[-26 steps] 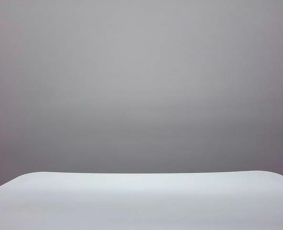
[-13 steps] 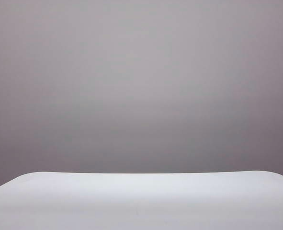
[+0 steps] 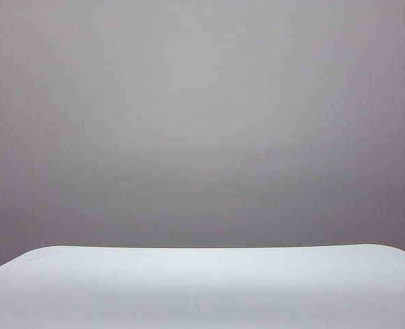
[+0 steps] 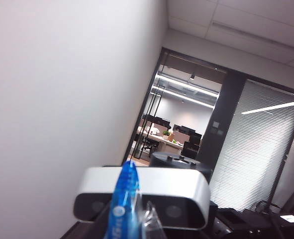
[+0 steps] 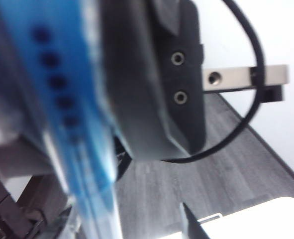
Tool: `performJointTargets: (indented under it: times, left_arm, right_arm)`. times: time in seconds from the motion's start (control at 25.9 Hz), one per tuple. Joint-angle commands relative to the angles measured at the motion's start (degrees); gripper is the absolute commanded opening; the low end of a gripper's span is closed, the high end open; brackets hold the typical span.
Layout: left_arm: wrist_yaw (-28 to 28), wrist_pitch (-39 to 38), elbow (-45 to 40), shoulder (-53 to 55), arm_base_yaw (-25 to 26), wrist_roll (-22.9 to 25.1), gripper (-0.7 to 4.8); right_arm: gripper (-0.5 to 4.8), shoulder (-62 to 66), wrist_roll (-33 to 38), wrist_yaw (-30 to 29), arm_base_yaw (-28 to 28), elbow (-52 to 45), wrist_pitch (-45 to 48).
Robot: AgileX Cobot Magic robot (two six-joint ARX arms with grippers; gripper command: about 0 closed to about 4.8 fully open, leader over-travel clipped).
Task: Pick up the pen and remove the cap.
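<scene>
The exterior view shows neither the pen nor a gripper, only the white table (image 3: 202, 288). In the left wrist view the pen (image 4: 123, 204), blue with clear plastic beside it, rises from my left gripper (image 4: 134, 233), which is shut on it at the frame's lower edge. In the right wrist view the same pen (image 5: 69, 114) is a blurred blue-and-clear bar very close to the lens. It passes between the fingertips (image 5: 192, 225) of my right gripper (image 5: 122, 225), whose jaws stand apart around it. The cap cannot be told apart from the barrel in this blur.
In the left wrist view a white-and-black camera head (image 4: 151, 191) sits just beyond the pen, with an office doorway and window blinds behind it. In the right wrist view the left arm's black gripper body (image 5: 151, 74) and a looping black cable (image 5: 250, 104) hang over grey floor, and a table corner (image 5: 256, 219) shows.
</scene>
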Motion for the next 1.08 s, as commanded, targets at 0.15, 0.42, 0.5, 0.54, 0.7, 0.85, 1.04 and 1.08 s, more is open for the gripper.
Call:
performJointTargets:
  times: [0.15, 0.42, 0.5, 0.54, 0.7, 0.85, 1.04, 1.08]
  left_arm:
    - [0.3, 1.0, 0.1, 0.1, 0.0, -0.2, 0.25]
    - [1.9, -2.4, 0.1, 0.1, 0.7, 3.6, 0.34]
    - [2.8, -3.3, 0.1, 0.1, 1.6, 3.7, 1.21]
    - [2.8, -3.9, 0.1, 0.1, 1.6, 3.7, 1.56]
    - [5.3, -5.1, 0.1, 0.1, 3.7, 3.8, 1.88]
    - [9.2, -5.9, 0.1, 0.1, 4.4, 3.8, 1.89]
    - [13.5, -7.1, 0.1, 0.1, 4.4, 5.2, 1.89]
    - [13.5, -8.2, 0.1, 0.1, 4.4, 5.3, 1.89]
  right_arm:
    - [0.18, -0.2, 0.2, 0.5, -0.1, 0.3, 1.1]
    - [-0.01, -0.2, 0.2, -1.5, -0.4, 0.3, 0.1]
    - [-0.01, -0.2, 0.1, -1.4, -0.5, 0.3, -1.6]
    - [-0.01, -0.2, -0.1, -1.4, -0.6, 0.3, -2.3]
    - [-0.01, -0.2, -0.2, -1.2, -1.3, 0.3, -4.1]
    - [-0.01, -0.2, -0.3, -1.0, -1.9, 0.3, -6.3]
    - [-0.01, -0.2, -0.3, -1.0, -2.0, 0.3, -9.6]
    - [-0.01, 0.0, -0.3, -1.0, -2.0, 0.3, -10.0]
